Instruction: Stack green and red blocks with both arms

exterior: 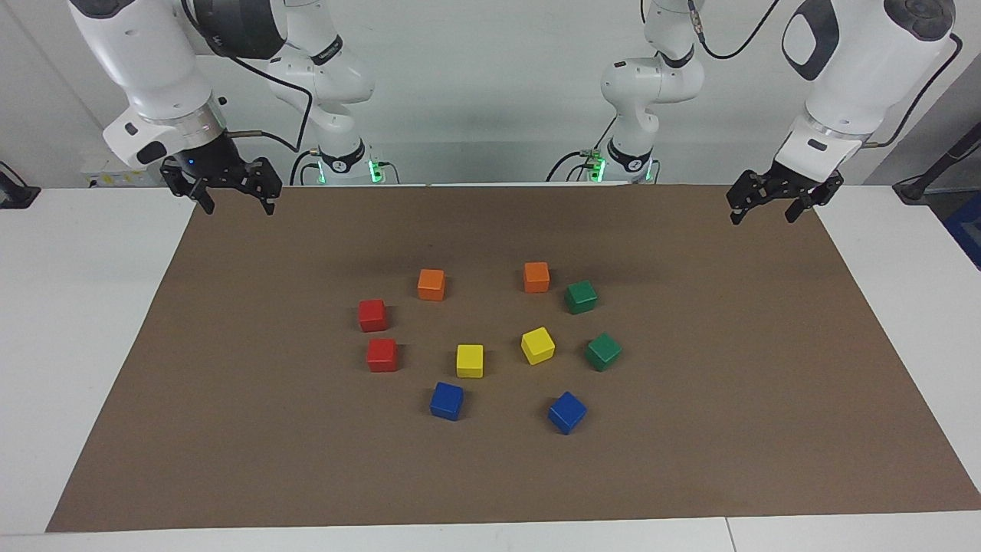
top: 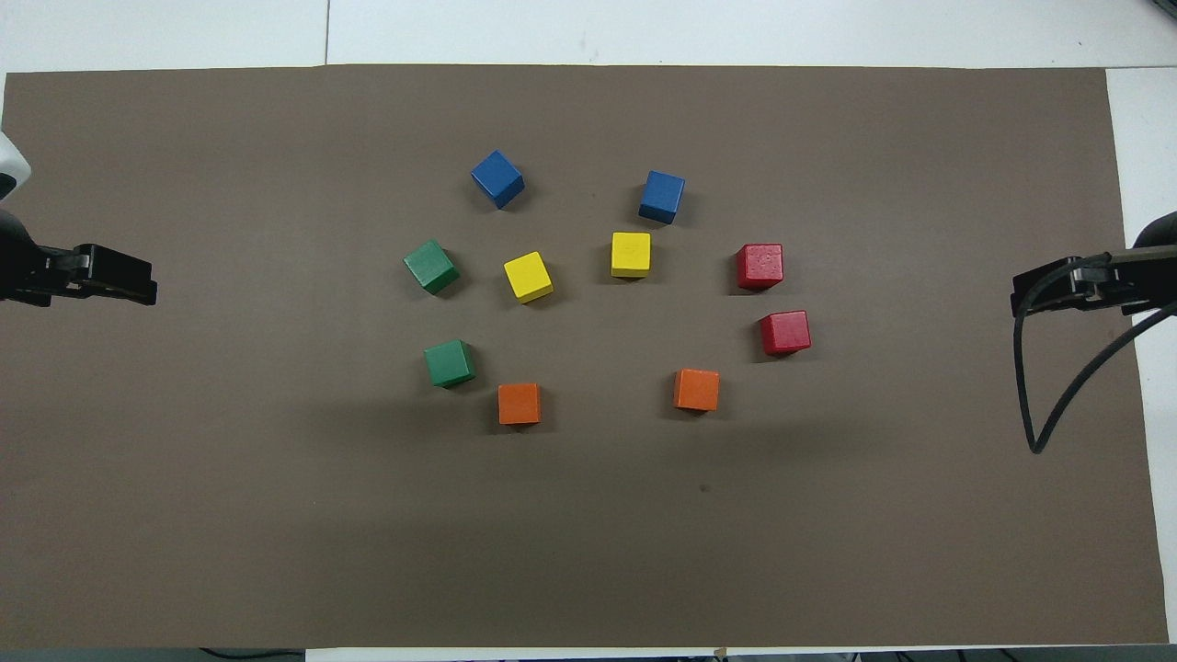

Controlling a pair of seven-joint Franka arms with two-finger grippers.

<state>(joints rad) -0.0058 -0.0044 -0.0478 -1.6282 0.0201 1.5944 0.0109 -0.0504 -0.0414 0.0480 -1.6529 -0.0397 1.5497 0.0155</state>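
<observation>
Across the facing view, two red blocks (exterior: 372,315) (exterior: 382,355) sit toward the right arm's end and two green blocks (exterior: 581,297) (exterior: 603,351) toward the left arm's, likely one pair per arm. Right gripper (exterior: 237,202) and left gripper (exterior: 765,211) hang spread and empty over the brown mat's short sides.

From overhead, only the tips of the left gripper (top: 115,276) and the right gripper (top: 1057,287) show; the arms are cut off.

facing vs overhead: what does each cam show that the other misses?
Facing only: most of both arms, bases included, and both grippers hanging open in the air over the mat's short sides: left gripper, right gripper.

Overhead only: the brown mat from straight above; of the arms, just the gripper ends at the frame's sides.

Both: ten separate cubes on the mat, nothing stacked; green blocks toward the left arm's end, red blocks toward the right arm's.
</observation>
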